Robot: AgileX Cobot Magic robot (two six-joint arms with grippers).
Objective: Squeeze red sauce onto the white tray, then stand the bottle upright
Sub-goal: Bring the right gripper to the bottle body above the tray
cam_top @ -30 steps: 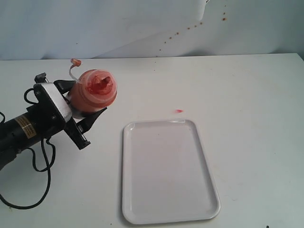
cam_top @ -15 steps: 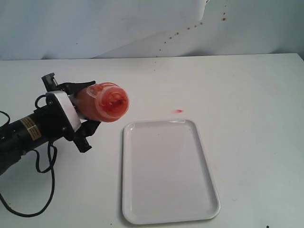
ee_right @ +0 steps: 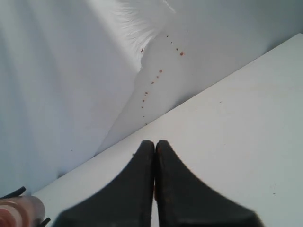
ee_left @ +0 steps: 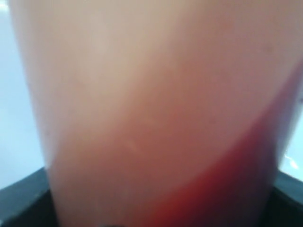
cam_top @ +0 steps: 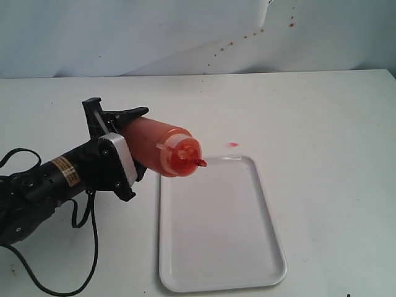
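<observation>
My left gripper [cam_top: 137,143] is shut on the bottle [cam_top: 159,148], a translucent orange-red squeeze bottle. The bottle lies tilted, and its red nozzle [cam_top: 199,163] points down and to the right, just over the far left corner of the white tray [cam_top: 216,247]. The tray's surface is plain white. In the left wrist view the bottle [ee_left: 151,104] fills the frame, with red sauce [ee_left: 232,184] pooled dark along one side inside it. My right gripper [ee_right: 155,143] is shut on nothing above the bare table; it does not appear in the exterior view.
A tiny faint red smear [cam_top: 232,145] marks the table just beyond the tray's far edge. The left arm's black cable [cam_top: 91,247] loops on the table at the front left. A pale backdrop with brown specks [cam_top: 235,42] closes the far side.
The left arm has swung right towards the tray and tipped the bottle over. The nozzle, first facing up, now points down at the tray's corner. The right gripper has stayed shut.
</observation>
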